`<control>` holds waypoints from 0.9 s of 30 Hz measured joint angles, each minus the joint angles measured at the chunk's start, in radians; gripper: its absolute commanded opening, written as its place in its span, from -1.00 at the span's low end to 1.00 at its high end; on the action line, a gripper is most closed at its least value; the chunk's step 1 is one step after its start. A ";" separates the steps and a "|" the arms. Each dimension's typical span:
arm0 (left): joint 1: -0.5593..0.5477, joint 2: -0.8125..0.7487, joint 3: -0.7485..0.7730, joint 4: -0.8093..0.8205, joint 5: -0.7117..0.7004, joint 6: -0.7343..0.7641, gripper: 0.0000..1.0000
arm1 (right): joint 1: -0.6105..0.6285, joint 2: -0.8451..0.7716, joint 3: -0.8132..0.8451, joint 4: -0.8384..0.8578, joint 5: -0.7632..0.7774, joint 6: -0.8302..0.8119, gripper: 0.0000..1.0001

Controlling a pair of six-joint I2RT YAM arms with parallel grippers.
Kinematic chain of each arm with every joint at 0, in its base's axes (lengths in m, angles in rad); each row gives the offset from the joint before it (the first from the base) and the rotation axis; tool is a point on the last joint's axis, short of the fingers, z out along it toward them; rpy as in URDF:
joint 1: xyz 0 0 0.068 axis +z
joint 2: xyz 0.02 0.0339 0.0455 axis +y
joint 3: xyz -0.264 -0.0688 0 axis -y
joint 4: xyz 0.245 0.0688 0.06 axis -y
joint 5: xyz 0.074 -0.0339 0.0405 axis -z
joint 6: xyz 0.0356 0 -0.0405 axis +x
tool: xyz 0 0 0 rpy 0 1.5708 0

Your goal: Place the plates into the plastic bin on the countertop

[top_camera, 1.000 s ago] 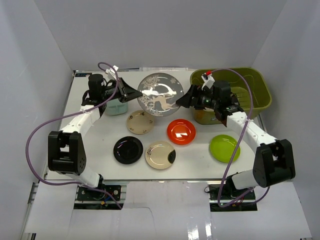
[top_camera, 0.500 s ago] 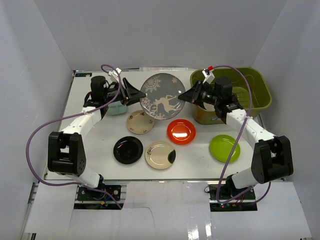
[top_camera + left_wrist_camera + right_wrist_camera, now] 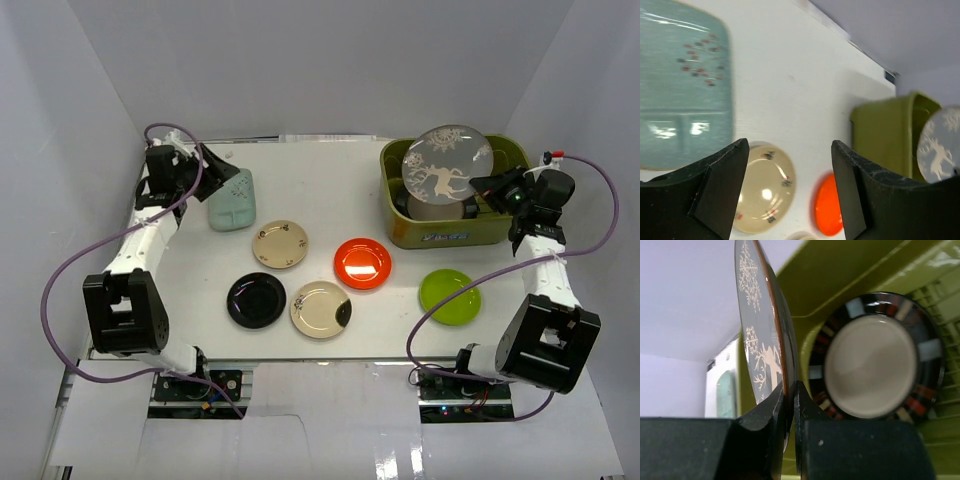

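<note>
At ten o'clock on the countertop [image 3: 330, 190], the left gripper [image 3: 222, 172] is hovering with its jaws standing wide apart and nothing between them. The pale-green plate [image 3: 232, 199] is lying just at its five o'clock, flat and untouched. Six plates are waiting on the white surface. Besides the pale-green one, the tan plate [image 3: 281, 243] is sitting near centre, with the black plate [image 3: 256, 299] at its seven o'clock. The cream plate [image 3: 320, 309] is at its five o'clock, the orange-red plate [image 3: 362, 263] at its three o'clock, and the lime plate [image 3: 449, 296] is lying out at four o'clock.

The plastic bin [image 3: 450, 237] is sitting at two o'clock on the countertop. The grey deer plate [image 3: 447, 167] is hanging at a slant above it, its face turned mostly up. The right gripper [image 3: 487, 187] is pinching that plate's rim from the three o'clock side, its jaws closed tight on the thin edge. The right wrist view is showing a patterned dish [image 3: 875, 355] already lying on the bin's floor, right beneath.

The step in hand appears to be setting the deer plate into the bin. The next move is likely calling for lowering and tipping it flat over the dish below, then parting the jaws low enough that it is not dropping hard. The left arm is well placed for the pale-green plate afterwards.
</note>
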 measured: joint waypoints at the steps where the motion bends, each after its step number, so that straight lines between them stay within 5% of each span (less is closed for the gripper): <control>1: 0.034 0.007 -0.007 -0.005 -0.024 0.000 0.55 | -0.012 0.011 -0.001 -0.010 0.008 -0.005 -0.85; 12: 0.216 0.272 -0.013 -0.041 -0.032 0.008 0.66 | -0.010 0.184 0.062 -0.136 0.086 -0.129 -0.75; 16: 0.218 0.386 0.016 -0.050 0.000 0.011 0.67 | -0.002 0.193 0.085 -0.147 0.098 -0.151 -0.22; 17: 0.218 0.407 0.024 -0.051 0.003 0.011 0.67 | 0.001 0.198 0.097 -0.151 0.111 -0.164 0.09; 20: 0.223 0.460 0.053 -0.043 0.035 0.011 0.67 | 0.011 0.227 0.117 -0.162 0.138 -0.192 0.52; 27: 0.233 0.527 0.114 0.008 0.077 0.012 0.38 | 0.048 0.237 0.126 -0.198 0.196 -0.249 0.97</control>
